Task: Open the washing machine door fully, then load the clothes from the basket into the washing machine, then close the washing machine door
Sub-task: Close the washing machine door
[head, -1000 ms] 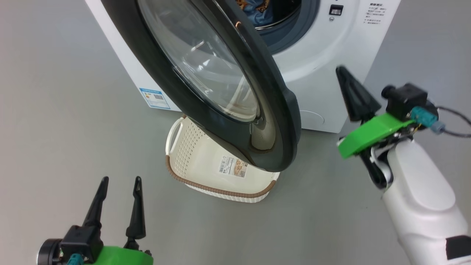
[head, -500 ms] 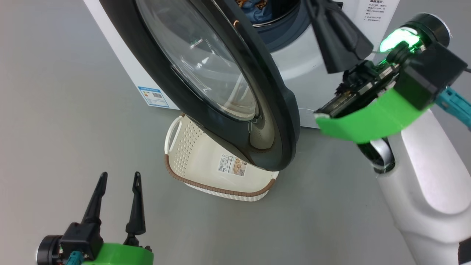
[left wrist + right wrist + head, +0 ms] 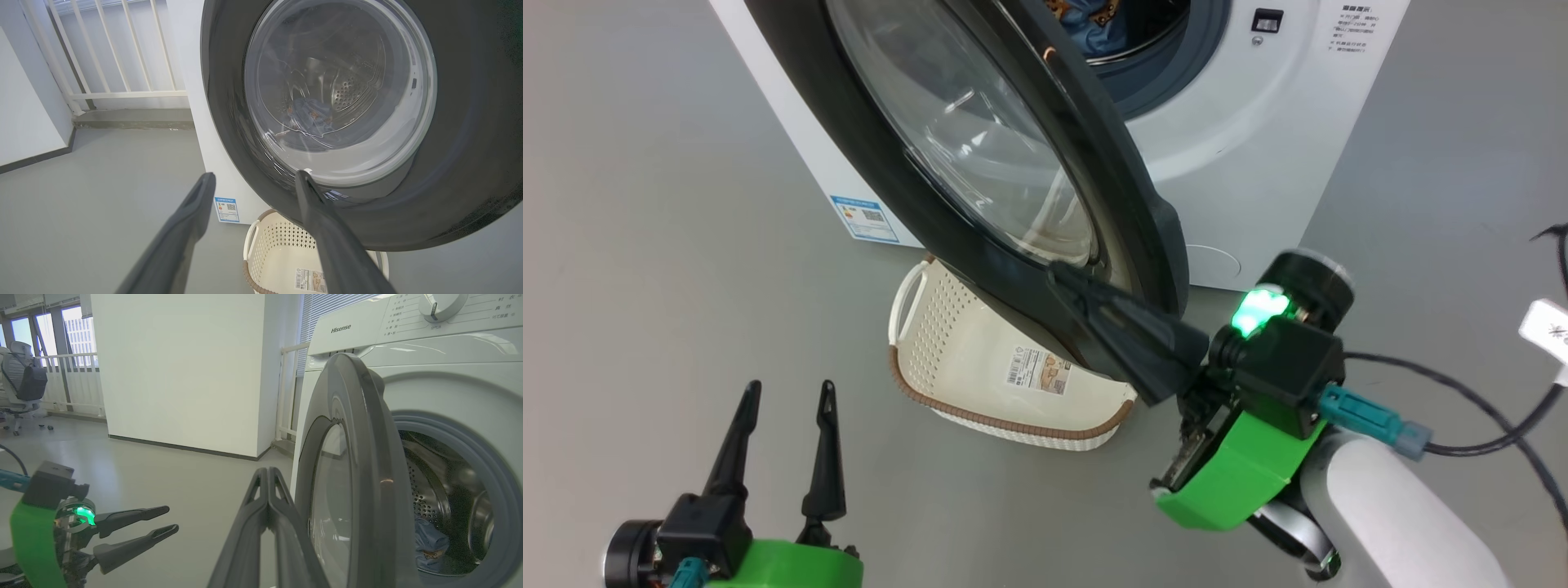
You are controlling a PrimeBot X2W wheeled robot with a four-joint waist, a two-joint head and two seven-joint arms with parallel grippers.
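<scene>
Though raised earlier, the right gripper (image 3: 1063,276) now points at the door (image 3: 964,139).

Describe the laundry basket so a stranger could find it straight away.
Start at the big white front-loading washing machine; its round black-ringed glass door stands open. On the grey floor under that door sits a small cream perforated plastic basket. Its brown woven-look rim, side handle and label sticker mark it out from the smooth white machine and glossy door.

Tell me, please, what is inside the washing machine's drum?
Light blue clothes with orange-brown print lie low in the steel drum; the door and grey gasket cover the rest inside.
</scene>
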